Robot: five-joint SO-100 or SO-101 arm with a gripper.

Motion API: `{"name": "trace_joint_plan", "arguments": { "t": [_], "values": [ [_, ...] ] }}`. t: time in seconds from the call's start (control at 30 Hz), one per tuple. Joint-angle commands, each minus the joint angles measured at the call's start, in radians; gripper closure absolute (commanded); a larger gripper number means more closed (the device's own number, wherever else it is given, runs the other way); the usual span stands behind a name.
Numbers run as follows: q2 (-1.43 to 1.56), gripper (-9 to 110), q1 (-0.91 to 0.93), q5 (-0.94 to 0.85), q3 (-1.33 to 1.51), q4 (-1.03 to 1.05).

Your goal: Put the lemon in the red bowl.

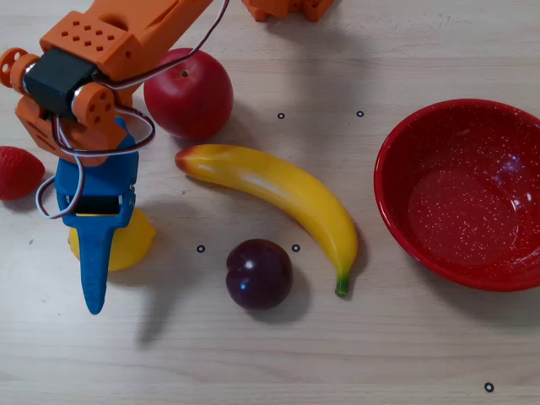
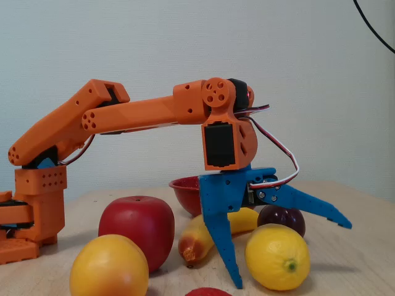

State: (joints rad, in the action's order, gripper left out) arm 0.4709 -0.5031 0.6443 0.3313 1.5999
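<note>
Blue end effector spread wide, straddling the lemon, nothing held, red bowl well apart

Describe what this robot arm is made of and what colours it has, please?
The arm is chunky orange plastic in blocky segments, with small round holes and black motor blocks at the joints. Its gripper is bright blue, with two long tapering pointed fingers. Thin red, black and white wires loop from wrist to gripper.
</note>
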Motion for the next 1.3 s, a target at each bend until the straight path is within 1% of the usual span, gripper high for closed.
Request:
{"name": "trace_joint_plan", "arguments": {
  "t": [0.0,0.47,1.1,1.27],
  "values": [
    [0.055,41,-0.043,0.009,-0.063,-0.015],
    [0.054,46,-0.049,-0.003,-0.058,-0.023],
    [0.057,57,-0.072,-0.009,-0.057,-0.002],
    [0.060,56,-0.072,-0.005,-0.051,-0.005]
  ]
}}
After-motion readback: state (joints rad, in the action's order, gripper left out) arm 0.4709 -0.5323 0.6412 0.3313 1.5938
